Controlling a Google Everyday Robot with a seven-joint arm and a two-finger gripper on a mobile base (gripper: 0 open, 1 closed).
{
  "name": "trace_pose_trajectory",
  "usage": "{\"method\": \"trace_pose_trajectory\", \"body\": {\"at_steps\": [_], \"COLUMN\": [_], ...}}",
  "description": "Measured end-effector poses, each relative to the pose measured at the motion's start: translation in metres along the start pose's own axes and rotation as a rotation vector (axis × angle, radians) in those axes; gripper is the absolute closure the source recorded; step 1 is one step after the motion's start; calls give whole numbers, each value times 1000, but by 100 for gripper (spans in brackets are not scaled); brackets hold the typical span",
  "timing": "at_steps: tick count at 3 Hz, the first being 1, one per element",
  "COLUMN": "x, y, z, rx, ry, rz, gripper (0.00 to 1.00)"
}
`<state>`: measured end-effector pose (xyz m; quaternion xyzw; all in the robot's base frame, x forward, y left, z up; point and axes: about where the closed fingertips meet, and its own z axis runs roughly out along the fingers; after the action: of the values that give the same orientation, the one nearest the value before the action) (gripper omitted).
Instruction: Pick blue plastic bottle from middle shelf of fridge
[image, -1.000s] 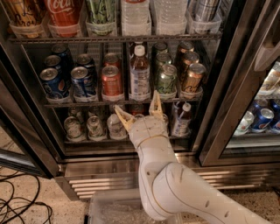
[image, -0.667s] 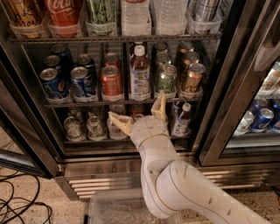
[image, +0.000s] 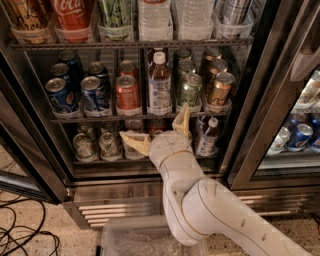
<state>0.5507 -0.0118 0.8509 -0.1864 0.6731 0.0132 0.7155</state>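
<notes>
The blue plastic bottle (image: 159, 87) stands upright at the front edge of the middle shelf (image: 100, 119), just above the pincer (image: 157, 132), whose fingers (image: 182, 120) are spread wide and empty.

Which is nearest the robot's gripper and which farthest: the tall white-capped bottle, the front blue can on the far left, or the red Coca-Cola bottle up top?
The open gripper hovers just below the middle shelf.
1. blue plastic bottle, directly above it.
2. front blue can, far left, same shelf.
3. Coca-Cola bottle, upper left, rack above.
</notes>
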Motion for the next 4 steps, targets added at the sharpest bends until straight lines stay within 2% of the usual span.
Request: {"method": "trace_pose_trajectory", "body": {"at_steps": [1, 2, 3, 4], "x": [0, 0, -2, -1], "y": [5, 6, 6, 1], "z": [3, 7, 12, 17], "rx": [-21, -19, -16, 6], "ry": [2, -2, -13, -29], "rz": [-4, 0, 3, 5], "gripper": [18, 32, 33, 26]}}
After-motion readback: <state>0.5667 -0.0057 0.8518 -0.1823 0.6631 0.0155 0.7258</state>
